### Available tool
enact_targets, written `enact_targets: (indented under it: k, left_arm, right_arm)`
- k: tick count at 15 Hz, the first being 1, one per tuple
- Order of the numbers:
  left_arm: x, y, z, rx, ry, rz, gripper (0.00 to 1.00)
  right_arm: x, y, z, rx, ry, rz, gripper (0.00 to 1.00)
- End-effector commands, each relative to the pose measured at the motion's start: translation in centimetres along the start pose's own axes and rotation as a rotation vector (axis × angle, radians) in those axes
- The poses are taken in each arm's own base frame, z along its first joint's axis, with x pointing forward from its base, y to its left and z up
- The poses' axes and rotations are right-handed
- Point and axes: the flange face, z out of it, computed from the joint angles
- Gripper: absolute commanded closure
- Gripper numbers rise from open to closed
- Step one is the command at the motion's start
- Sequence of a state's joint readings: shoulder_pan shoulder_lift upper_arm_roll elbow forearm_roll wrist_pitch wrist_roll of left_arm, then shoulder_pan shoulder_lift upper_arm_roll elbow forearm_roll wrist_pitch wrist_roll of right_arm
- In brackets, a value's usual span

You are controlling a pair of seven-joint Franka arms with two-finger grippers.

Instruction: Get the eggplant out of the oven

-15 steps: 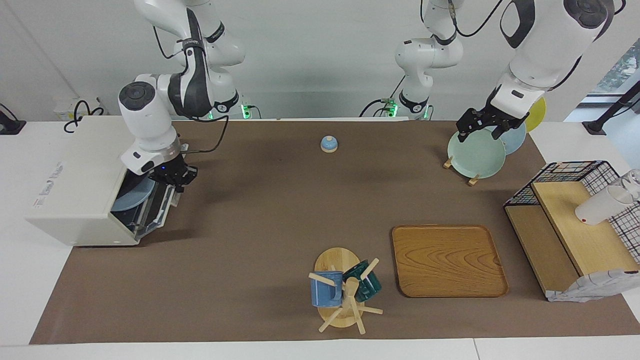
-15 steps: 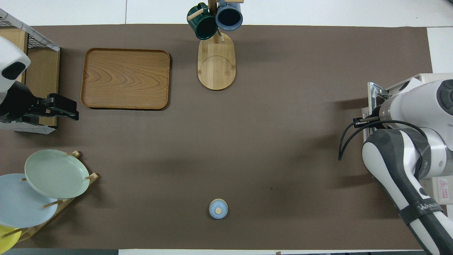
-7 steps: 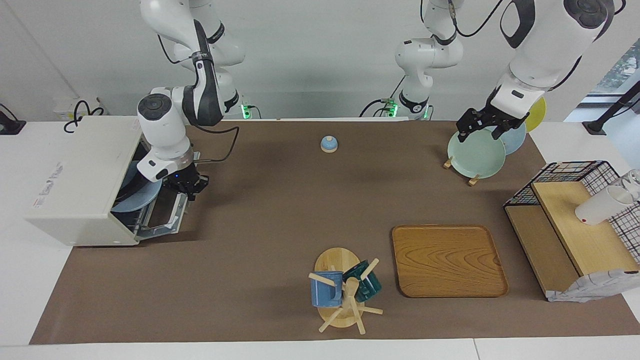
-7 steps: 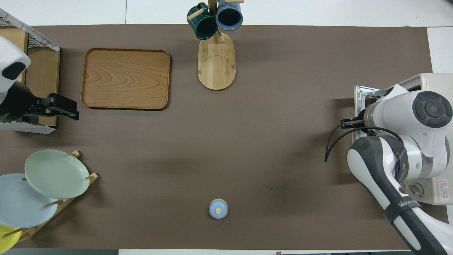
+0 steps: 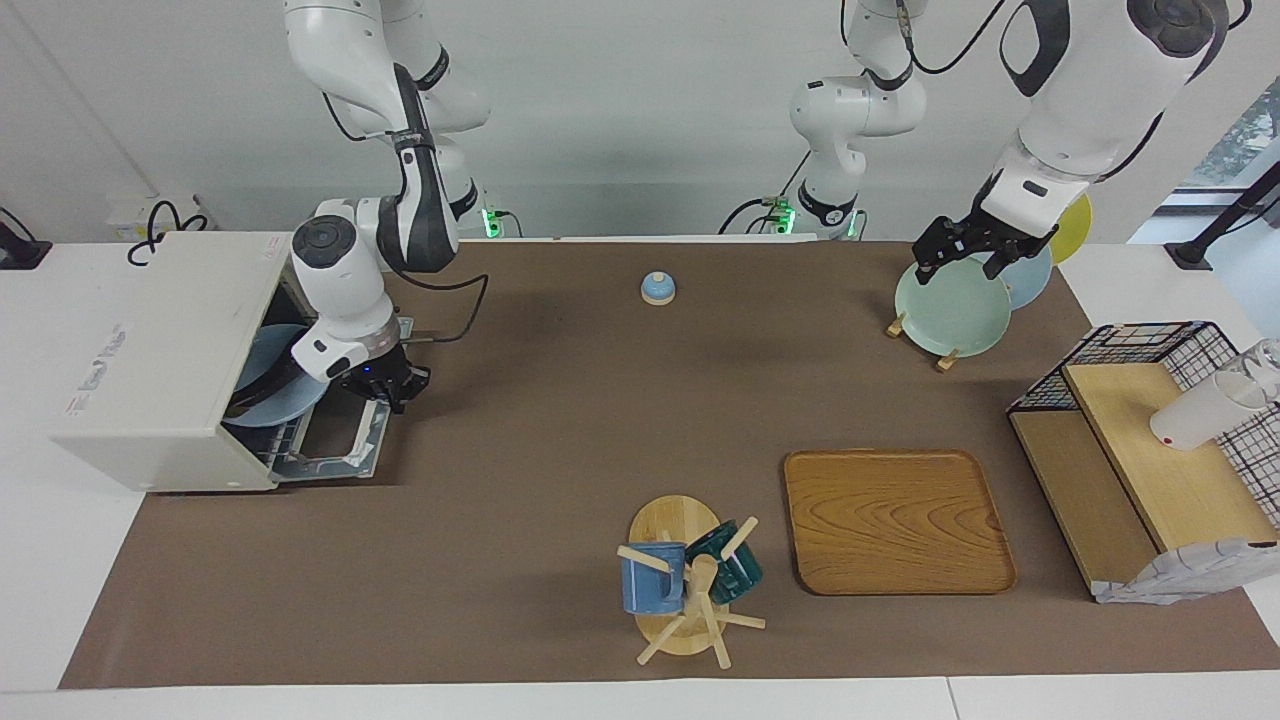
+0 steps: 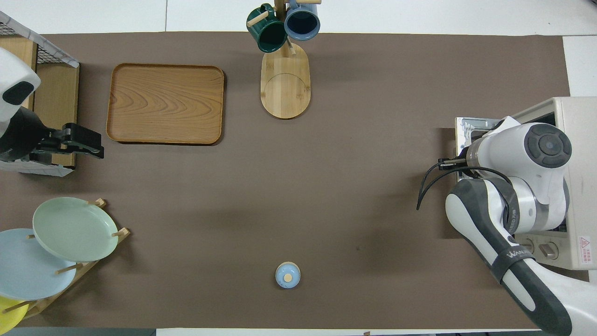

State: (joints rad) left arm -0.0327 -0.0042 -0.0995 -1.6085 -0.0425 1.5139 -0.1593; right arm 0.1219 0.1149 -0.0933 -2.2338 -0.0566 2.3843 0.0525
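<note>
my right gripper (image 5: 385, 385) clamped shut on oven (image 5: 150, 360) door's edge, door lowered. eggplant (image 5: 262, 384) inside on blue plate (image 5: 272, 400). wide bare mat (image 5: 540, 420) in front. left gripper (image 5: 965, 252) fully spread, empty, beside wooden shelf.

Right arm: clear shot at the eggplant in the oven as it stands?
Probably not just yet. The door is down and the oven mouth looks unblocked, with the eggplant on a blue plate inside. But the right gripper looks shut on the door's edge and must release first.
</note>
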Motion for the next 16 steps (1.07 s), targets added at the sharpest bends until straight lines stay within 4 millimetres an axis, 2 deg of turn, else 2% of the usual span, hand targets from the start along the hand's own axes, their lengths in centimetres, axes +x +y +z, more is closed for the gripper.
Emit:
enact_targets:
  k: [1,3,6,8,10,13,16]
  left_arm:
    - [-0.3,-0.2,-0.7,-0.010,0.003,-0.010,0.00]
    - [-0.3,-0.2,-0.7,-0.010,0.003,-0.010,0.00]
    - [-0.3,-0.2,-0.7,-0.010,0.003,-0.010,0.00]
    - [-0.3,-0.2,-0.7,-0.010,0.003,-0.010,0.00]
    - [-0.3,-0.2,-0.7,-0.010,0.003,-0.010,0.00]
    - [-0.3,-0.2,-0.7,-0.010,0.002,-0.010,0.00]
    - [-0.3,-0.2,-0.7,-0.010,0.003,-0.010,0.00]
  right_arm:
    - [-0.6,3.4,1.3,0.003,-0.012,0.062,1.00]
    - [-0.5,3.8,2.5,0.002,-0.020,0.069,1.00]
    - [-0.6,3.6,3.0,0.040,-0.027,0.114,1.00]
    - [-0.4,2.5,2.9,0.064,-0.025,0.123,1.00]
    - [-0.2,0.0,2.6,0.076,-0.022,0.133,1.00]
    - [0.3,-2.6,1.7,0.080,-0.024,0.144,1.00]
    - [1.1,-2.6,0.4,0.082,-0.044,0.148,1.00]
